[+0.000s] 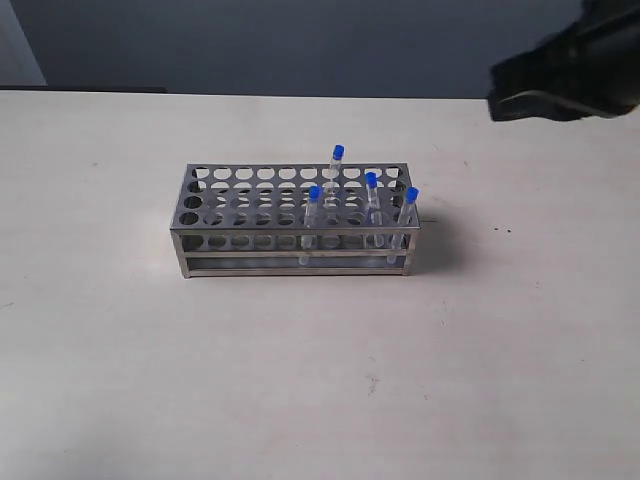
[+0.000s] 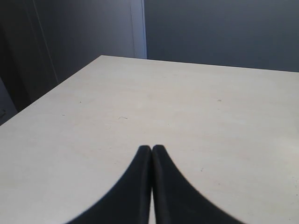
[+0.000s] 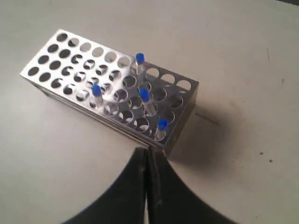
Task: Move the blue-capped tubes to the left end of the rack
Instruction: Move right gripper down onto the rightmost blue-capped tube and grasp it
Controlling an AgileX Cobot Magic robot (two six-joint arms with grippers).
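The shiny metal rack (image 1: 215, 198) stands in the middle of the table. Several blue-capped tubes (image 1: 338, 160) stand upright in holes of its right half, while the holes toward the left end are empty. In the right wrist view the rack (image 3: 60, 51) and the tubes (image 3: 144, 95) lie just beyond my right gripper (image 3: 149, 151), which is shut with nothing in it. That gripper (image 1: 505, 100) hovers blurred at the top right, above and behind the rack. My left gripper (image 2: 152, 148) is shut and empty over bare table, with no rack in its view.
The pale table (image 1: 320, 380) spreads around the rack on every side. A dark wall (image 1: 300, 40) runs behind its far edge. In the left wrist view the table's corner (image 2: 105, 57) and a dark drop beside it show.
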